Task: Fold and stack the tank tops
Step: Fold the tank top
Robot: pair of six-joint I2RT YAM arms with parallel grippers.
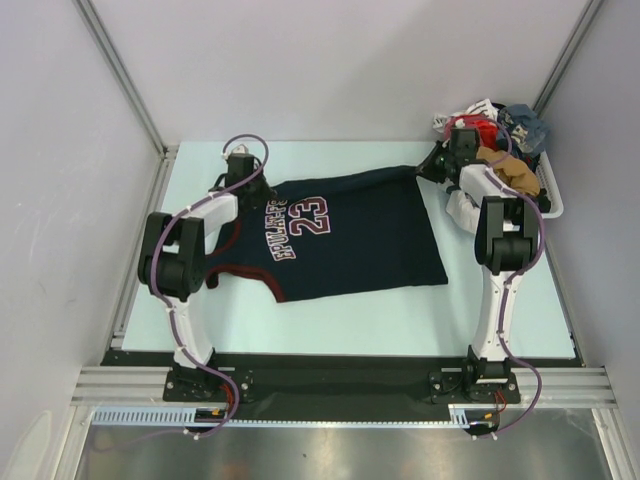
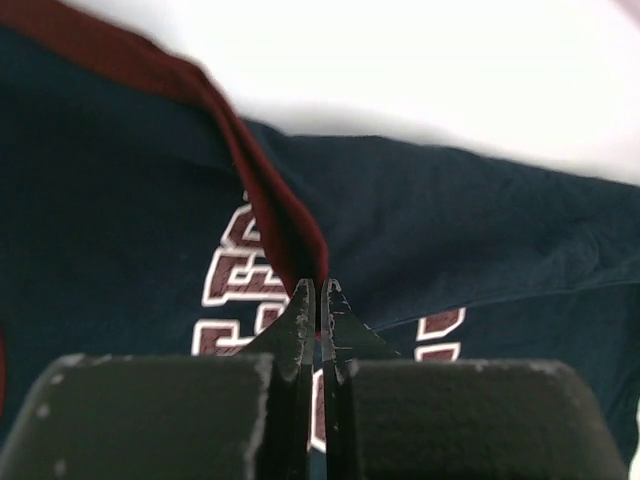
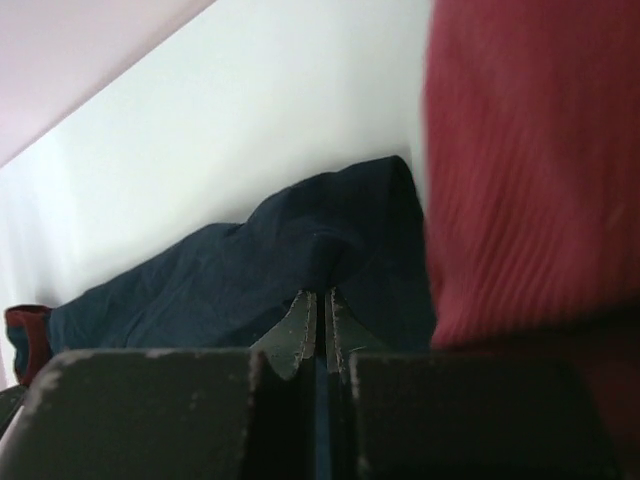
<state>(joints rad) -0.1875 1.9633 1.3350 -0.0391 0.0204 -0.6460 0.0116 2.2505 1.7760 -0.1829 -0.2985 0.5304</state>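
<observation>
A dark navy tank top (image 1: 350, 235) with maroon trim and "23" printed on it lies spread across the table. My left gripper (image 1: 245, 178) is shut on its maroon armhole trim at the far underarm; the left wrist view shows the maroon trim (image 2: 285, 225) pinched at the left gripper (image 2: 317, 292). My right gripper (image 1: 437, 163) is shut on the top's far right hem corner. In the right wrist view navy cloth (image 3: 250, 270) bunches at the right gripper (image 3: 322, 297). A white tank top is not visible as such.
A white basket (image 1: 553, 200) at the far right holds a heap of clothes (image 1: 490, 130) in red, tan, blue and white. Red cloth (image 3: 530, 170) fills the right side of the right wrist view. Grey walls stand close on both sides.
</observation>
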